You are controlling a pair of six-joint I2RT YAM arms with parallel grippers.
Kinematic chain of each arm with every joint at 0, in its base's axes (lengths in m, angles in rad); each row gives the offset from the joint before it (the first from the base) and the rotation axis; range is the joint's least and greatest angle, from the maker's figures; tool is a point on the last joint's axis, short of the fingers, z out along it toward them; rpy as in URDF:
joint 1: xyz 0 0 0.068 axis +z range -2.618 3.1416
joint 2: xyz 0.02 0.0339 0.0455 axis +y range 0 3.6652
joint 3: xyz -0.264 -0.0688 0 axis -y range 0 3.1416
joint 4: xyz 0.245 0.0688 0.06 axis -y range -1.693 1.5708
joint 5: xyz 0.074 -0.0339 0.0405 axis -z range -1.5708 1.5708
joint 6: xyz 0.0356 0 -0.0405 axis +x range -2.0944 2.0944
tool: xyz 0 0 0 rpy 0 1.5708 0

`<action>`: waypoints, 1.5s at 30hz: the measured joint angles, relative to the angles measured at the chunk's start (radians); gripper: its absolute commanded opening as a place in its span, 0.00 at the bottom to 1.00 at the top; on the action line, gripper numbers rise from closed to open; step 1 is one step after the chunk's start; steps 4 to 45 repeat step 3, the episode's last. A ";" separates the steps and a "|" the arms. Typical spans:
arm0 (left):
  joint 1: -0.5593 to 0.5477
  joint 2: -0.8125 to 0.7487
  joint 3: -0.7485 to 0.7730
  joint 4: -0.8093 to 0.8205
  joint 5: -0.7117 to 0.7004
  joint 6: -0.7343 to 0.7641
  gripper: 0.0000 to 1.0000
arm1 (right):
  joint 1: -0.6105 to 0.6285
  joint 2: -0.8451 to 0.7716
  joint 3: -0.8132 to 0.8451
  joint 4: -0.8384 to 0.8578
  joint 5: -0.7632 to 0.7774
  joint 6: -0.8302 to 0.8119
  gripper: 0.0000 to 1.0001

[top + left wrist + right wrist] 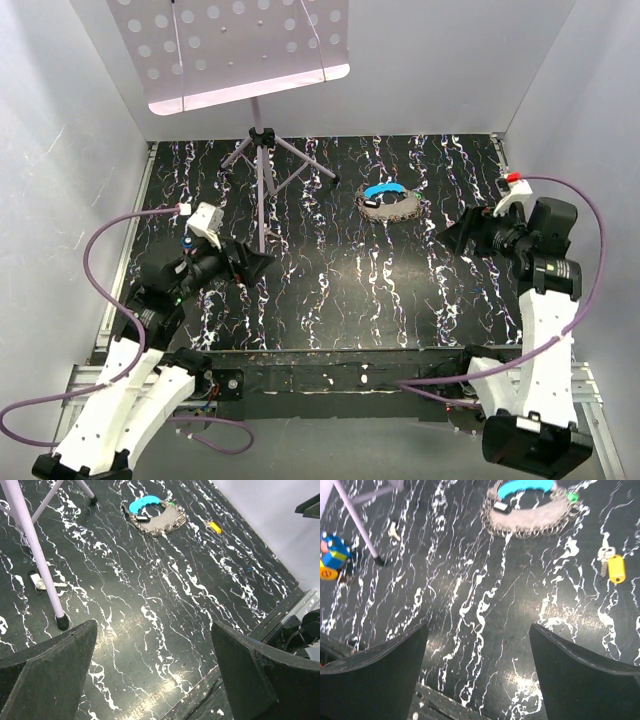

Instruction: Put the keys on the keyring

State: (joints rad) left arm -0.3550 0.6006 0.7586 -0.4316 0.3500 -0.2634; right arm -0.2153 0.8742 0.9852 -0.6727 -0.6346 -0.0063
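The keyring [390, 203], a grey chain loop with a bright blue band [384, 189], lies on the marbled mat right of centre at the back. It also shows in the left wrist view [155, 519] and the right wrist view [530, 511]. One key with a yellow tag [615, 568] lies to its right, also seen in the left wrist view [214, 527]. Another small key [42, 583] lies by a stand foot, also in the right wrist view [394, 530]. My left gripper [154, 625] and my right gripper [478, 626] are open, empty and above bare mat.
A purple tripod music stand [262, 170] stands on the back left of the mat, its leg [35, 545] close to the small key. A small blue, yellow and red object [332, 555] shows at the left of the right wrist view. White walls enclose the mat.
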 measured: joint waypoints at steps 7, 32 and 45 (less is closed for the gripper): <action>0.000 -0.030 0.000 0.005 0.000 -0.018 0.98 | -0.001 -0.055 0.000 0.026 0.040 0.060 0.93; 0.000 -0.030 0.000 0.005 0.000 -0.018 0.98 | -0.001 -0.055 0.000 0.026 0.040 0.060 0.93; 0.000 -0.030 0.000 0.005 0.000 -0.018 0.98 | -0.001 -0.055 0.000 0.026 0.040 0.060 0.93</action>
